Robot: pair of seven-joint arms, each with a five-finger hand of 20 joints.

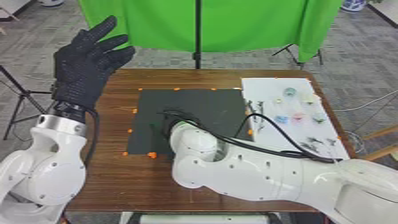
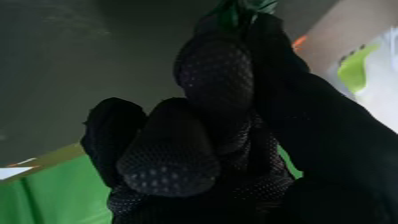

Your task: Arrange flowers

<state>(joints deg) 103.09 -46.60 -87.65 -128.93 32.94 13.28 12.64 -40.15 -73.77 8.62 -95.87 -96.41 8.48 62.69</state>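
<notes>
In the head view my left hand [image 1: 84,65] is raised over the table's left back corner, its fingers loosely extended and holding nothing. My right hand [image 1: 178,116] is over the black mat [image 1: 191,102], mostly hidden by its own arm and dark against the mat. The right wrist view has my right hand [image 2: 213,75] with a finger and the thumb pinching a green stem [image 2: 229,17]; a pale green part [image 2: 263,5] sits just beyond their tips. Several small flowers [image 1: 297,118] and leafy sprigs [image 1: 315,142] lie on the white sheet [image 1: 266,90] at the right.
Orange tape bits [image 1: 152,155] mark the mat's edges on the brown table [image 1: 115,185]. A green curtain [image 1: 160,30] hangs behind the table, with a black pole [image 1: 197,40] before it. Black cables [image 1: 275,125] loop over the right arm and sheet.
</notes>
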